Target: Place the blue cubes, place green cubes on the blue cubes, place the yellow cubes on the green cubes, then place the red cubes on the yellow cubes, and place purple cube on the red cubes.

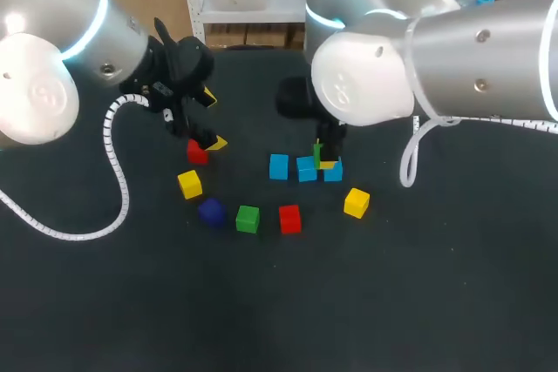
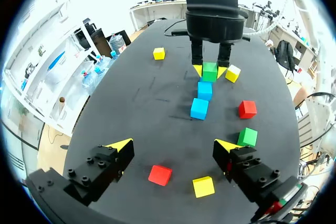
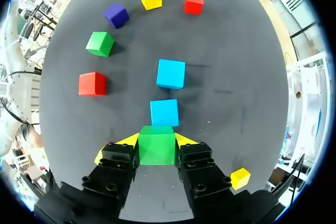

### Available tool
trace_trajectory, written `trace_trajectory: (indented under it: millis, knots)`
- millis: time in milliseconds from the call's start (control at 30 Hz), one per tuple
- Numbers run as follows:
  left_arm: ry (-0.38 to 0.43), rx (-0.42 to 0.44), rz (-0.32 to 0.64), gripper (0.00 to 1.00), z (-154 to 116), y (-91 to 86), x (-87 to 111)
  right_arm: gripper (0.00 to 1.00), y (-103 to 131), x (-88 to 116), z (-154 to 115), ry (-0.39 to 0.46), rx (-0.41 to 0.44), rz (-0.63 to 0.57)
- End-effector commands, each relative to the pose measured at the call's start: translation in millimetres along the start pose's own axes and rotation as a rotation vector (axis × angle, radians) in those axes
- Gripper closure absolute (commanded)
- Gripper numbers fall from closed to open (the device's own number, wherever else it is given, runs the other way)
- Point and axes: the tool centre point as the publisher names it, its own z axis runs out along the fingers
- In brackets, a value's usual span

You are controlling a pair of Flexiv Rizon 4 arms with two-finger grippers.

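Three blue cubes [image 1: 278,166] lie in a row mid-table. My right gripper [image 3: 156,148] is shut on a green cube [image 3: 156,144] and holds it over the end of that row nearest to it. Two blue cubes [image 3: 164,112] show ahead of it, and what is under the green cube is hidden. My left gripper [image 2: 174,145] hangs open above the table, with a red cube [image 2: 160,174] and a yellow cube [image 2: 203,186] beneath it. A loose green cube [image 1: 248,219], a purple cube [image 1: 211,212], a second red cube [image 1: 289,218] and a second yellow cube [image 1: 356,202] lie in front.
The black table [image 1: 418,302] has wide bare room at the front and right. A white coiled cable [image 1: 118,180] from my left arm trails across the left side. A white cable loop [image 1: 410,167] hangs from my right arm.
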Motion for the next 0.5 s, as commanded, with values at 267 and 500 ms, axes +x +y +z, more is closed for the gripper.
trace_trajectory:
  millis: [267,500]
  knots:
    - [-0.007,0.001,0.004,0.0,0.0,-0.1,2.0,1.0,-2.1,2.6,2.7,0.002,-0.004,-0.002]
    - [-0.007,0.001,0.004,0.0,0.0,-0.1,2.0,1.0,-4.6,2.1,4.1,0.009,-0.006,-0.01]
